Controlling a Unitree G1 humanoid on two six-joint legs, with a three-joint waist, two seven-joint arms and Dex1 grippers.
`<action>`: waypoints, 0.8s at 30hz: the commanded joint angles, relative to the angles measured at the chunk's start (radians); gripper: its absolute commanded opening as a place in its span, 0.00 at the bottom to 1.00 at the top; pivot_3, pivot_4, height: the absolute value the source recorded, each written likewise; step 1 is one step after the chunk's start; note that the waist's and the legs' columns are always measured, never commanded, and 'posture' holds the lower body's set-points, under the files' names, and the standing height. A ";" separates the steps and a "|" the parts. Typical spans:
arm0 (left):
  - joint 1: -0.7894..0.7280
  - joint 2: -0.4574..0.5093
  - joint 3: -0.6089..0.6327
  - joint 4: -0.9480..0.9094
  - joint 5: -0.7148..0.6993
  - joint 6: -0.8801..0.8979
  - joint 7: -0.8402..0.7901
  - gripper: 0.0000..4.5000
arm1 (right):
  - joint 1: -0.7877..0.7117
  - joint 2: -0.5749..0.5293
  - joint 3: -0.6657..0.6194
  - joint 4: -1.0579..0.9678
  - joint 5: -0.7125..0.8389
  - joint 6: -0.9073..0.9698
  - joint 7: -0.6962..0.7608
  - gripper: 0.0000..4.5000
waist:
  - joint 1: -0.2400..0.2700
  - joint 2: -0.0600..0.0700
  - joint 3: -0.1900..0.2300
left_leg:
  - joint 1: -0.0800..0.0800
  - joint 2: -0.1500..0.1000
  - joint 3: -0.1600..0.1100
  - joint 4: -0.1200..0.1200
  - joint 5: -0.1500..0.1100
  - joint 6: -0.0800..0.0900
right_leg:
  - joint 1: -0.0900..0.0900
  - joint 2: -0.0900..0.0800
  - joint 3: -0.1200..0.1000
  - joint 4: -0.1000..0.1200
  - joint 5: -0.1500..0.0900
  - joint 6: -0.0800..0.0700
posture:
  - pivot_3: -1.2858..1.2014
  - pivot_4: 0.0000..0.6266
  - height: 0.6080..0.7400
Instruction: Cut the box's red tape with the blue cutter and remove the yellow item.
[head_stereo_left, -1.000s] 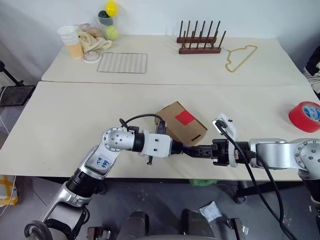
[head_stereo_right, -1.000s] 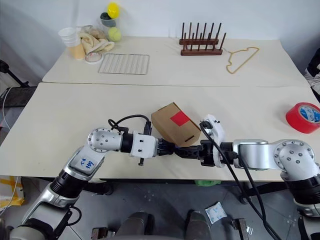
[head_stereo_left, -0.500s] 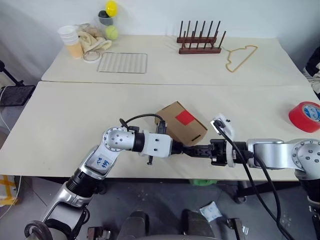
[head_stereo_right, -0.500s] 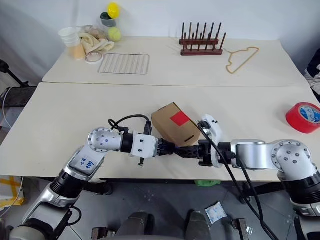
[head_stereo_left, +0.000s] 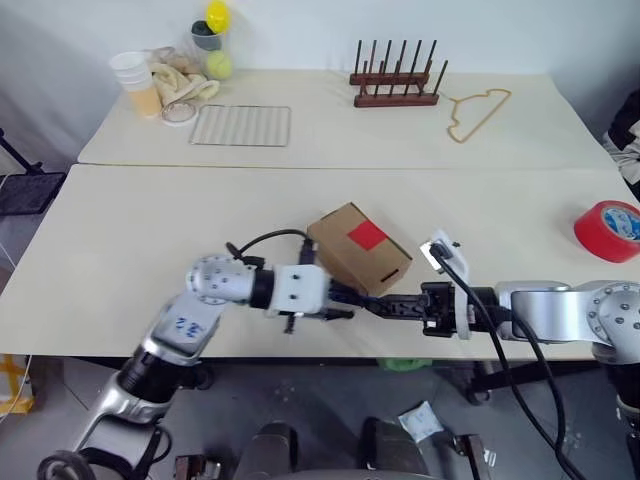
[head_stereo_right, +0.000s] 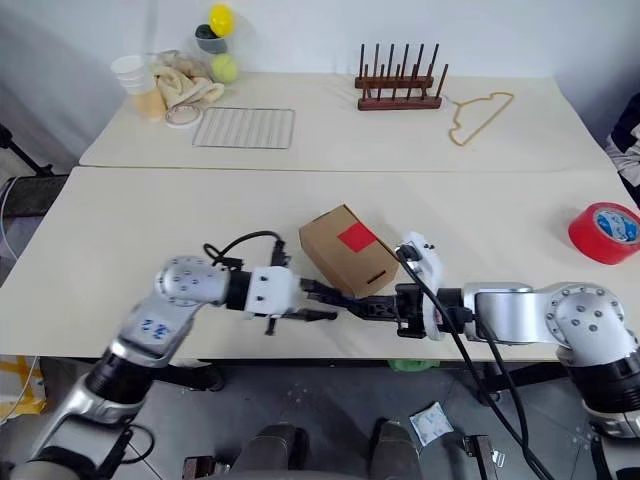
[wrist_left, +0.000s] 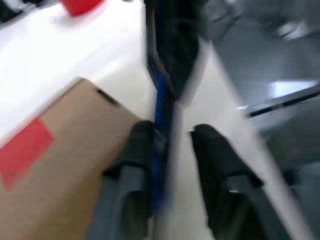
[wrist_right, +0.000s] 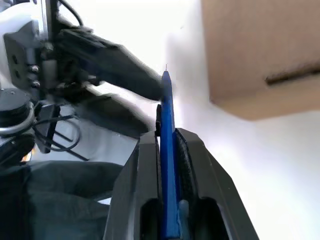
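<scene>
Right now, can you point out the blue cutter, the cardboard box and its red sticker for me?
blue cutter (wrist_right: 168, 165): right wrist view, on the blue shaft between the two black fingers.
cardboard box (head_stereo_left: 345, 248): left eye view, on the brown top face.
red sticker (head_stereo_left: 367, 235): left eye view, middle of the red square.

Bright, even light with soft shadows; the left wrist view is heavily motion-blurred.

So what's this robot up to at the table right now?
It is passing the blue cutter between its hands. The right gripper is shut on the cutter, while the left gripper has its fingers open around the tool's other end. Beside them on the table lies the box, its red tape uncut.
</scene>
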 joint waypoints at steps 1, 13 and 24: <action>0.035 0.092 0.158 -0.019 -0.153 0.068 -0.070 0.46 | 0.030 -0.063 -0.102 -0.057 0.009 0.008 0.086 0.03 | 0.002 0.001 0.000 | 0.000 0.000 0.000 0.000 0.000 0.000 | 0.000 0.000 0.000 0.000 0.000 0.000 | 0.52 0.24 1.00; -0.010 0.111 0.402 0.297 -0.301 0.238 0.059 0.14 | 0.418 -0.257 -0.718 -0.121 -0.148 0.146 0.431 0.03 | 0.027 0.000 0.001 | 0.000 0.000 0.001 0.000 -0.001 0.002 | 0.001 0.001 -0.001 0.000 0.000 0.000 | 0.52 0.24 1.00; -0.222 -0.150 0.252 0.385 -0.261 0.282 0.154 0.00 | 0.262 -0.220 -0.661 -0.122 -0.434 -0.027 0.479 0.03 | 0.024 -0.004 0.003 | 0.001 0.000 0.004 0.001 -0.001 0.002 | 0.000 0.001 0.002 0.000 0.002 0.001 | 0.52 0.24 1.00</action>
